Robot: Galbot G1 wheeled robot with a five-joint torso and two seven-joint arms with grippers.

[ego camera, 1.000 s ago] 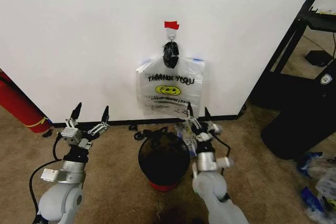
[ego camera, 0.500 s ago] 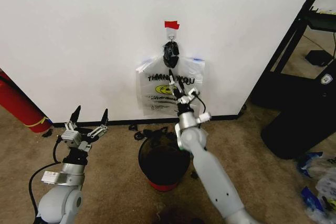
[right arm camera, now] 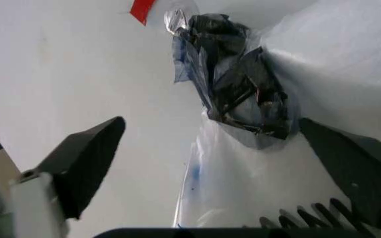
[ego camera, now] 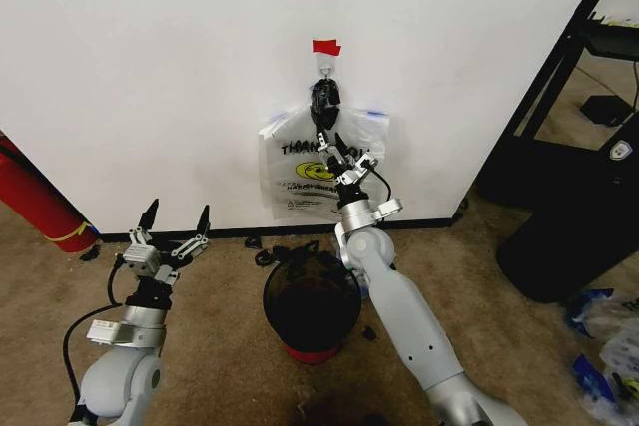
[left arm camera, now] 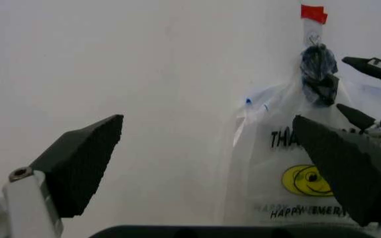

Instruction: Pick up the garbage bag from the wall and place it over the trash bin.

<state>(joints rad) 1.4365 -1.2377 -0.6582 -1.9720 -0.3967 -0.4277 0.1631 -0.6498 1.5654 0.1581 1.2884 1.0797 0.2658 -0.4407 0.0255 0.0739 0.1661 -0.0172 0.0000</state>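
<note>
The garbage bag hangs on the white wall from a small hook under a red tape strip. It is see-through, with a yellow smiley, dark lettering and blue patches. Its handles are bunched into a dark knot at the hook. My right gripper is raised in front of the bag's upper part, just below the knot, open, with the knot showing between its fingers. The black mesh trash bin stands on the carpet below the bag. My left gripper hovers open, low and to the left, holding nothing; the bag appears beyond it.
A red cylinder leans at the far left by the black baseboard. A black rack and cabinet stand to the right. Bluish litter lies on the carpet at the right edge, and dark scraps lie behind the bin.
My right arm has stretched up from beside the bin to the bag, its open gripper climbing to just below the knot. The left arm has barely moved.
</note>
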